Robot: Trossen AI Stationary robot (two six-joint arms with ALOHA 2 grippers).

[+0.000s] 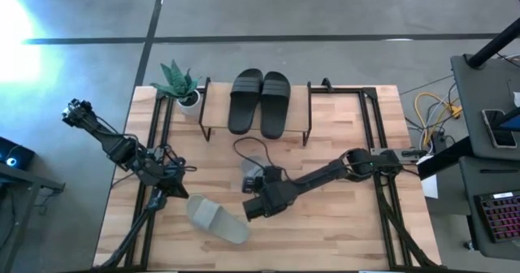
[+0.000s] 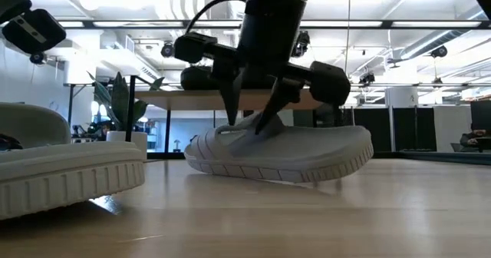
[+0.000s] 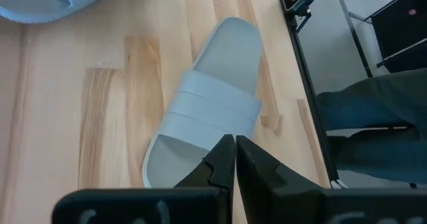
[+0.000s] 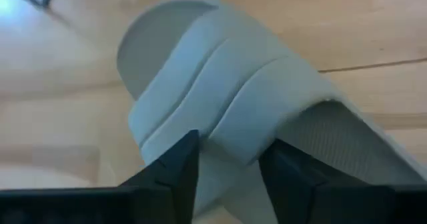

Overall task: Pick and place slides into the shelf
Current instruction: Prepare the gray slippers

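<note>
In low view, R gripper (image 2: pixel 249 116) straddles grey slide's (image 2: pixel 284 152) strap; overhead hides it.

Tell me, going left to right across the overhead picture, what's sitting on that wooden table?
Left gripper → potted plant → grey slide lying free near the front edge → black pair on the shelf → right gripper, its jaws at the second grey slide.
</note>
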